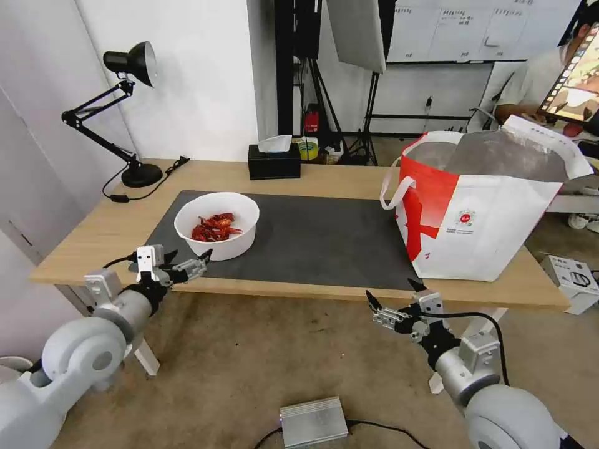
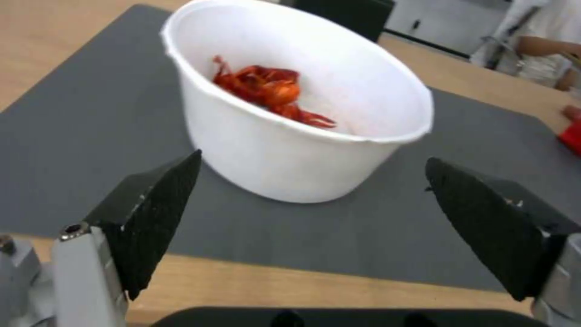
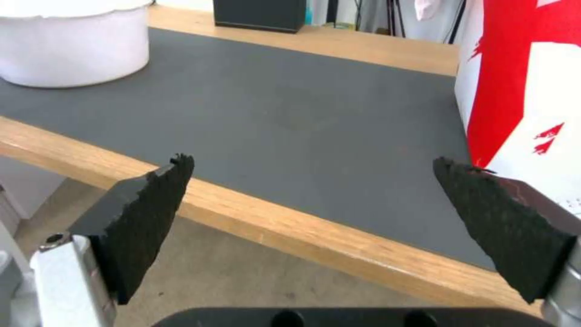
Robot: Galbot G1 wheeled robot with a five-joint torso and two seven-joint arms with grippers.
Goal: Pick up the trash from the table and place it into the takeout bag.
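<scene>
A white bowl (image 1: 216, 225) of red crayfish shells (image 1: 213, 227) sits left of centre in the head view, on the dark grey mat (image 1: 312, 240) covering the table (image 1: 81, 234). The left gripper (image 1: 187, 260) hovers just below the bowl at the table's front edge, spread wide and empty. The takeout bag (image 1: 480, 199) stands at the right, mouth open. The right gripper (image 1: 392, 298), lower right below the table edge, is also spread wide and empty.
</scene>
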